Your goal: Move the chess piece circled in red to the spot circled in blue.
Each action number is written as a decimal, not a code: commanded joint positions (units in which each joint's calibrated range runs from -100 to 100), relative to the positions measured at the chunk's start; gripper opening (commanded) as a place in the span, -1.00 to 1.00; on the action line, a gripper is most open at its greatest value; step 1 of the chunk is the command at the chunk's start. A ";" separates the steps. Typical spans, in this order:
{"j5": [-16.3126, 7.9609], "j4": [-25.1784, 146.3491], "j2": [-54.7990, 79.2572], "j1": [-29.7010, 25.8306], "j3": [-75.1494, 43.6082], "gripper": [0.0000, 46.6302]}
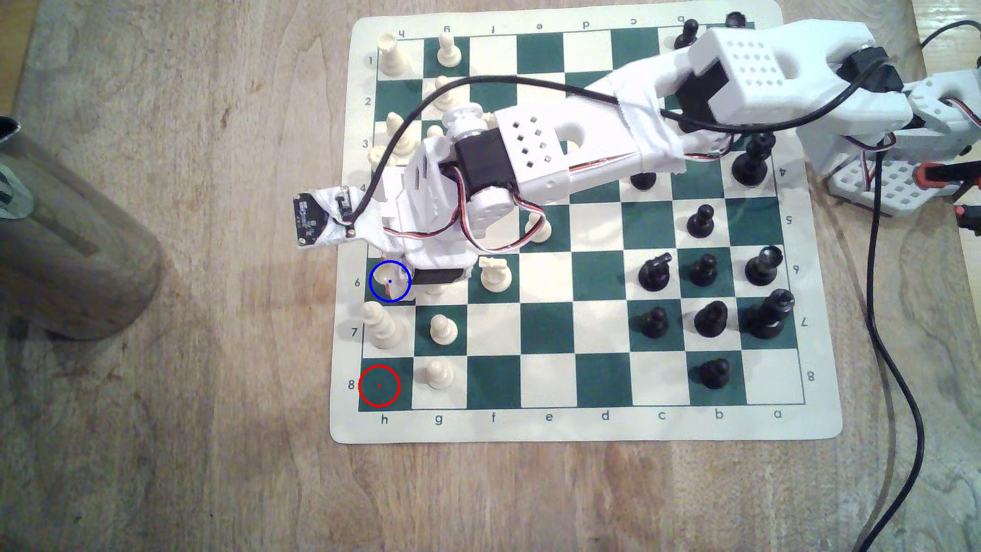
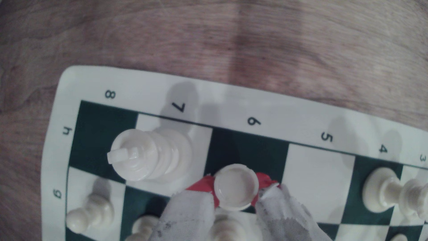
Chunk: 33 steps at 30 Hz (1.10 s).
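1. A green-and-cream chess mat lies on a wooden tabletop.
2. Cream pieces stand along the exterior view's left side, including a tall tiered piece and two pawns.
3. Black pieces cluster at the right.
4. A black cable crosses the tabletop.

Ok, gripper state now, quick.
Gripper: shut on the rook, red-tipped fingers on either side of it, over the blue-circled square.
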 commanded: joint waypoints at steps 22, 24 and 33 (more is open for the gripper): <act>1.17 -3.58 -6.84 0.90 -0.76 -0.40; 1.17 -3.41 -6.84 0.90 -0.76 -0.37; 1.76 -2.19 -9.56 0.90 1.77 -0.31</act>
